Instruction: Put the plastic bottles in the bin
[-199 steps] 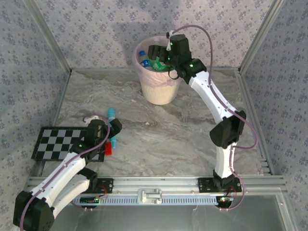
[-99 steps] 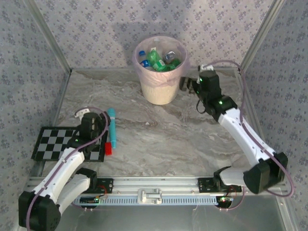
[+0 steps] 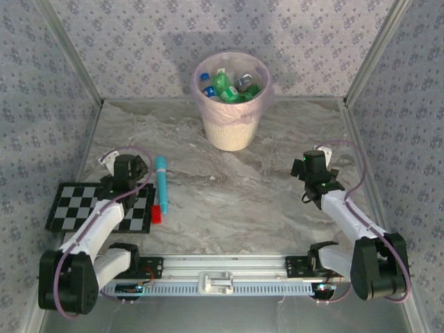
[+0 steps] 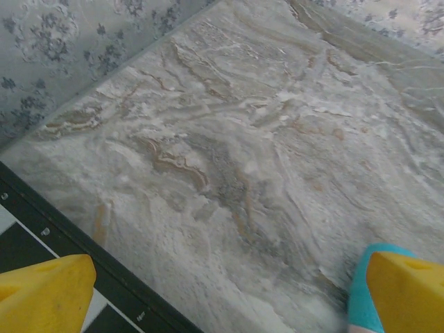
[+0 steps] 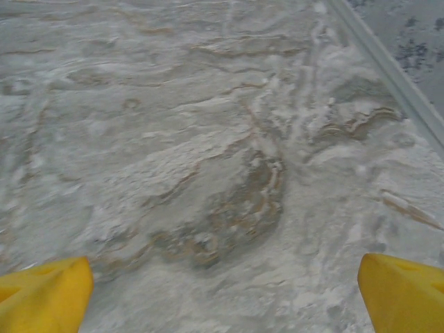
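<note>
Plastic bottles (image 3: 225, 84) are heaped inside the bin (image 3: 232, 135), so the task looks done. Left gripper (image 3: 129, 168) sits near-left of the bin, right gripper (image 3: 313, 168) near-right. Both are well apart from it, jaws wide and empty, still moving. Teal tool (image 3: 161, 182), near-left of the bin, is not a bottle.

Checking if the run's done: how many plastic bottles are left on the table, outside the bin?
0. The visible plastic bottles all lie in the bin; the table holds a teal stick. The arms might hide one.
</note>
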